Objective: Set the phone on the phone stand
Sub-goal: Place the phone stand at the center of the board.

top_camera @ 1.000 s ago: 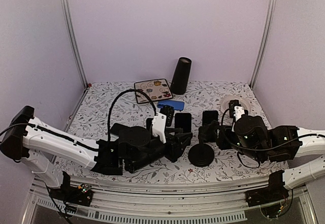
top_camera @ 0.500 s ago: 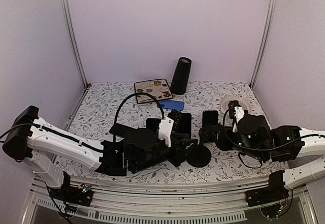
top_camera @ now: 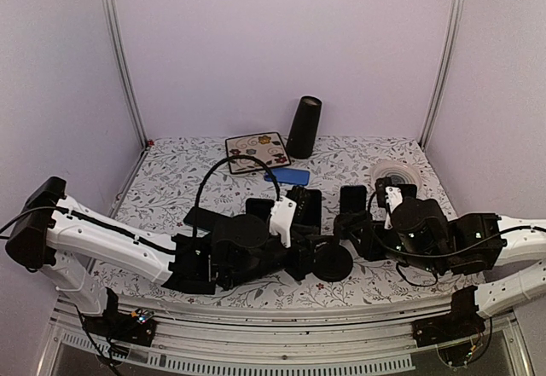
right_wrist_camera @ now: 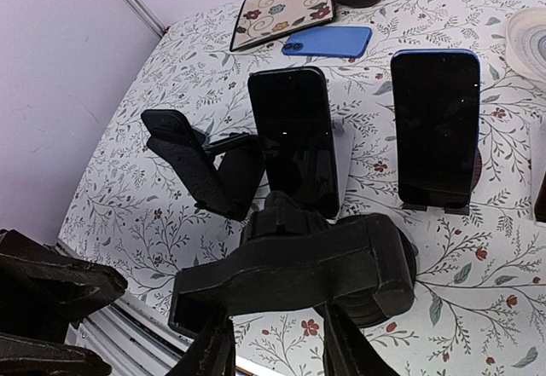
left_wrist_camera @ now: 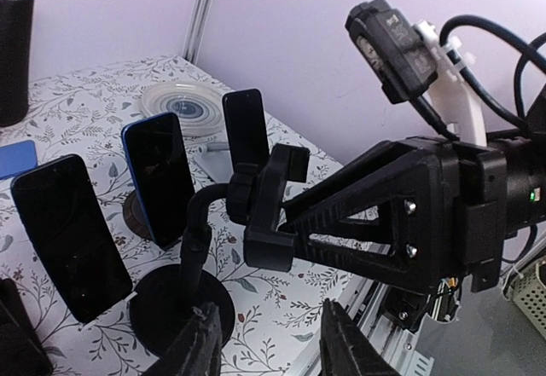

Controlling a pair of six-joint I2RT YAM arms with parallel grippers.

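The blue phone [top_camera: 287, 176] lies flat beside the flowered coaster [top_camera: 258, 150], well apart from both grippers. The right gripper [right_wrist_camera: 275, 344] is open just short of the gooseneck phone stand's cradle. The left gripper [left_wrist_camera: 271, 348] has its fingers apart, well above the table near the stand.

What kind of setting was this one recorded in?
Most likely a lab robot test cell: plain walls framed by aluminium posts, two arms bolted at a table's near edge, and phones staged on a floral cloth.
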